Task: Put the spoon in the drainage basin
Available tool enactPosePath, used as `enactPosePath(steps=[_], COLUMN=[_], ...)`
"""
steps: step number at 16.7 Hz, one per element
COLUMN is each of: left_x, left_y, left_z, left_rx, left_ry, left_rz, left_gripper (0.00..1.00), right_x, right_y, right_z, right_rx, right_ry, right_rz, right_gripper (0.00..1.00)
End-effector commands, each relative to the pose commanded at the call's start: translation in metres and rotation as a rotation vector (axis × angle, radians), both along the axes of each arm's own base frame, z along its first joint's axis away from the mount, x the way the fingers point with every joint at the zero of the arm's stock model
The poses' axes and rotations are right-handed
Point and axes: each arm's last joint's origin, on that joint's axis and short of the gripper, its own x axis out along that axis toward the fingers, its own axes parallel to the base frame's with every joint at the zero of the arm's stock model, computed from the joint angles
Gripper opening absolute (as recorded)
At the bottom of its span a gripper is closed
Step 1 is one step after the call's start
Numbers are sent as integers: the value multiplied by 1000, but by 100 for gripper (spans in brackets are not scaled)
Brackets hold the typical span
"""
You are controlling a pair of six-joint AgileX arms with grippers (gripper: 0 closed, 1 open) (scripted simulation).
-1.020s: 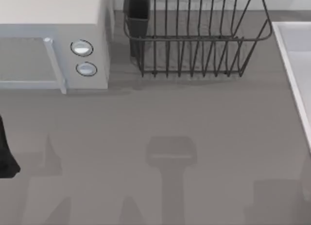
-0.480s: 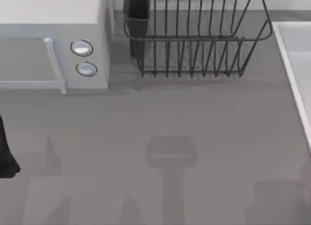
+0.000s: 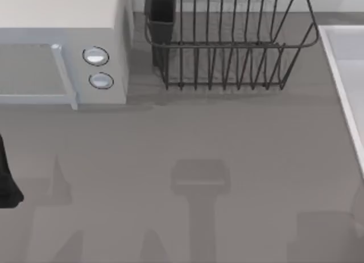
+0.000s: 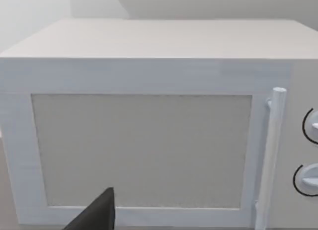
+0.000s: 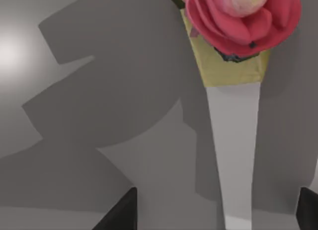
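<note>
In the right wrist view the spoon [image 5: 233, 155] lies on the grey table. It has a long white handle, a yellow neck and a pink rose-shaped end [image 5: 243, 19]. My right gripper [image 5: 213, 212] hovers over the handle, open, with one dark fingertip [image 5: 119, 212] on each side and nothing held. The drainage basin [image 3: 354, 58], pale grey with a lighter raised rim, is cut off by the right edge of the top view. My left arm [image 3: 7, 180] is parked at the table's left edge, and one of its dark fingers [image 4: 97, 216] points toward the microwave.
A white microwave [image 3: 62, 53] with two round knobs stands at the back left. A dark wire dish rack [image 3: 227, 41] with a black cup holder [image 3: 162, 16] stands at the back middle. Arm shadows fall across the open grey tabletop [image 3: 199, 138].
</note>
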Motion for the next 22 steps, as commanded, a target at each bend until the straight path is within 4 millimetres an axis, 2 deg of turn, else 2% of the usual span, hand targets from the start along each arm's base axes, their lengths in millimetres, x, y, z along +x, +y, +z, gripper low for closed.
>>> enactPosePath(steps=[1,3,5,13,15,19,22], left_x=[0,0,0,0,0,0,0], left_y=[0,0,0,0,0,0,0], left_z=[0,0,0,0,0,0,0], left_rx=[0,0,0,0,0,0,0], left_ry=[0,0,0,0,0,0,0], left_rz=[0,0,0,0,0,0,0], left_gripper=[100,100,100,100,100,100,100], right_x=[1,2,6,2,1,1,14], right_y=[1,0,0,0,1,1,-2], right_z=[22,25,37,114,122,120,125], right_rx=[1,1,0,2,1,2,3], right_ry=[4,3,2,14,4,8,29], right_rz=[-39,-39,-37,-37,-39,-40,-45], right_gripper=[0,0,0,0,0,0,0])
